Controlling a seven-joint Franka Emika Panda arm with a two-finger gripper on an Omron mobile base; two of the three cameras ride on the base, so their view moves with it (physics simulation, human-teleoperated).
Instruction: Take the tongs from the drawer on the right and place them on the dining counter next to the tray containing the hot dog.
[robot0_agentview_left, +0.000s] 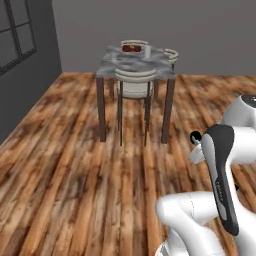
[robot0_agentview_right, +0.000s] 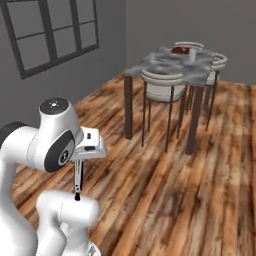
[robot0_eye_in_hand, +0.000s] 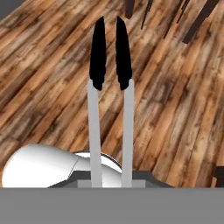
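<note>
hand view | tongs (robot0_eye_in_hand: 109, 87): two grey arms, black pointed tips, over wood floor (robot0_eye_in_hand: 175, 109) | gripper (robot0_eye_in_hand: 112, 183): clamped on tongs' base

Both base views face the distant dining counter (robot0_agentview_left: 135, 62); hand view looks floorward

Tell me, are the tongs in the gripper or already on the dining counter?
In the gripper: the tongs hang from it over the wooden floor, well short of the dining counter.
</note>
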